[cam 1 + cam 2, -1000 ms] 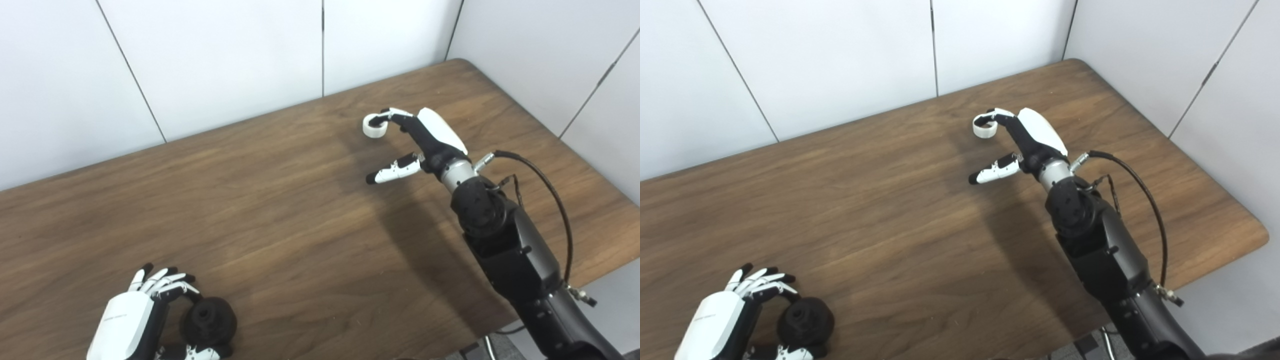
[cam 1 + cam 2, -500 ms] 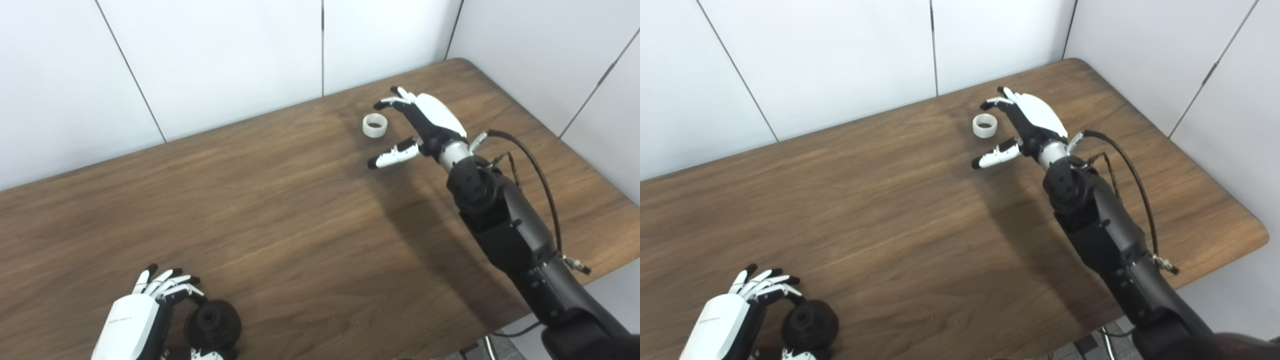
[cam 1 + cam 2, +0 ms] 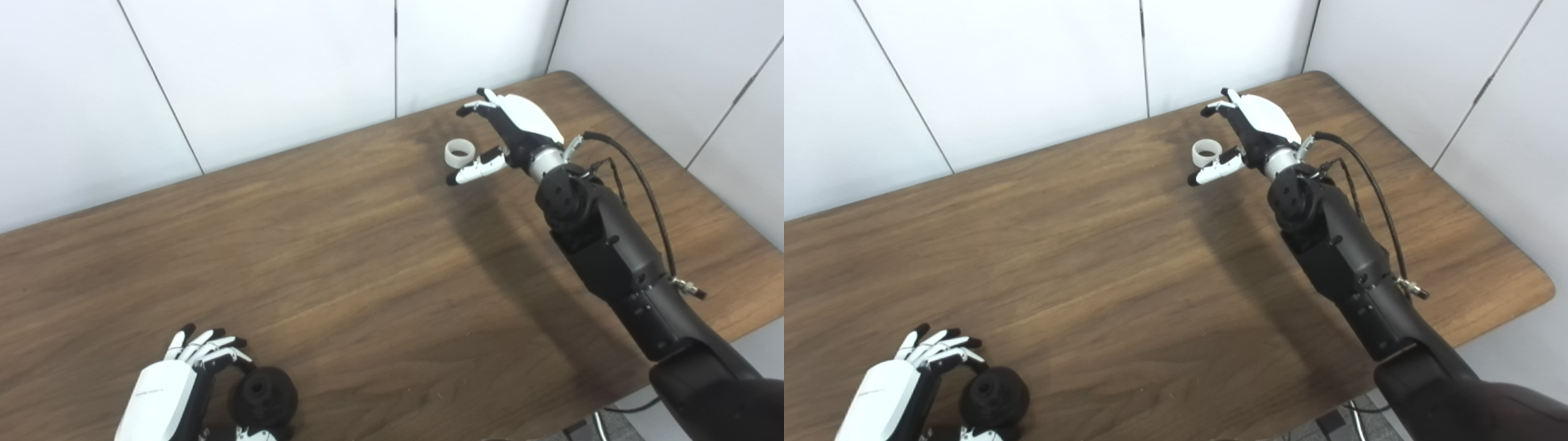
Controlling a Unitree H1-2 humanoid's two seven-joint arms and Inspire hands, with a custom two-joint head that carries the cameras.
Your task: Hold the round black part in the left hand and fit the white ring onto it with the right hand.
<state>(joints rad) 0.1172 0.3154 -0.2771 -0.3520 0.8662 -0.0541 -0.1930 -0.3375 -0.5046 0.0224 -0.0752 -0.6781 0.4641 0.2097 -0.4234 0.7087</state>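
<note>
From the left eye view, the small white plastic ring lies on the brown wooden table, between the spread, empty fingers of the right hand. From the right eye view, the left hand grasps the round black part at the near edge.

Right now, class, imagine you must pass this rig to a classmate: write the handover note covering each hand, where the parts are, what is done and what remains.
Left hand: at the near left of the table, fingers curled around the round black part, which looks to rest on the table.
Right hand: open at the far side, fingers spread around the white ring without gripping it.
White ring: lying on the table, hole up.
Done: black part in the left hand.
Left: close the right hand on the ring, carry it across and fit it onto the black part.
</note>
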